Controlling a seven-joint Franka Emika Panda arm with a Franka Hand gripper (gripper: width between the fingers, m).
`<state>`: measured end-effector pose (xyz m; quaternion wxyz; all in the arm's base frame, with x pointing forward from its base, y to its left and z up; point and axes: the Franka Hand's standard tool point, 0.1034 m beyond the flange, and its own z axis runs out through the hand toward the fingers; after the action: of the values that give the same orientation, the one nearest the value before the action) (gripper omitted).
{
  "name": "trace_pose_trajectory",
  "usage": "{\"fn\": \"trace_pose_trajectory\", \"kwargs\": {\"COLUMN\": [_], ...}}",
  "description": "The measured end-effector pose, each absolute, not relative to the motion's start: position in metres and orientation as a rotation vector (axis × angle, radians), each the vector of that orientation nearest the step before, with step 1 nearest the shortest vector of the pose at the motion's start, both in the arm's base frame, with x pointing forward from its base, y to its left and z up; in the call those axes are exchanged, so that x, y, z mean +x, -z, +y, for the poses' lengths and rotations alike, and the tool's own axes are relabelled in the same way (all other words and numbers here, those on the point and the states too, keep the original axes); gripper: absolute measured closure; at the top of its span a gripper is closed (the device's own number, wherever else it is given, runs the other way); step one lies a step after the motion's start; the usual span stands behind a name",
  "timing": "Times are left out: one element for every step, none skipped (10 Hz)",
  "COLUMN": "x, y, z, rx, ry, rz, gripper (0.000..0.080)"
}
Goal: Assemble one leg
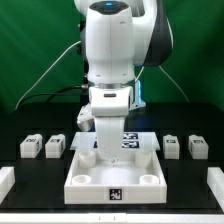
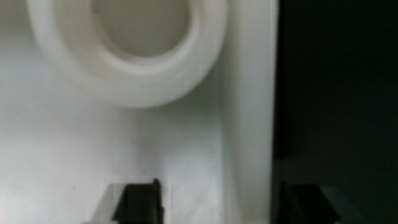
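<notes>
1. The white robot arm point(image 1: 110, 50) fills the top middle of the frame and reaches straight down.
2. Its gripper point(image 1: 106, 142) is low, at the back middle part of the big white panel point(image 1: 112, 172) in the lower middle of the frame.
3. In the wrist view, two dark fingertips point(image 2: 134, 203) show with something white between them. I cannot tell if the gripper is squeezing anything or is loose.
4. The wrist view also shows a round white ring point(image 2: 134, 85) on the panel, very close up.
5. Four small blocks sit on the black table point(image 1: 20, 170): one leg point(image 1: 30, 147) and another leg point(image 1: 55, 145) at middle left, then a leg point(image 1: 171, 145) and a leg point(image 1: 197, 147) at middle right.
6. These four stand apart from the panel.
</notes>
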<state>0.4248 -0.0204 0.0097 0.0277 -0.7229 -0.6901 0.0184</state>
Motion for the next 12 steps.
{"fn": "trace_pose_trajectory", "kwargs": {"x": [0.425, 0.425, 0.427, 0.428, 0.428, 0.428, 0.428, 0.428, 0.428, 0.428, 0.428, 0.435], "y": [-0.010, -0.010, -0.011, -0.011, -0.011, -0.011, -0.011, -0.011, -0.011, -0.011, -0.011, -0.013], "z": [-0.020, -0.020, -0.020, -0.021, -0.021, -0.021, -0.021, -0.021, -0.021, -0.021, -0.020, -0.014], "rx": [-2.232, -2.232, -2.238, -2.239, -2.240, -2.240, -2.240, -2.240, -2.240, -2.240, -2.241, -2.240], "ry": [-0.057, -0.055, -0.045, -0.043, -0.042, -0.041, -0.040, -0.040, -0.040, -0.040, -0.039, -0.027], "rz": [-2.130, -2.131, -2.136, -2.136, -2.137, -2.137, -2.137, -2.137, -2.137, -2.137, -2.137, -2.145], "gripper": [0.0548, 0.0722, 0.0739, 0.0739, 0.0739, 0.0739, 0.0739, 0.0739, 0.0739, 0.0739, 0.0739, 0.0739]}}
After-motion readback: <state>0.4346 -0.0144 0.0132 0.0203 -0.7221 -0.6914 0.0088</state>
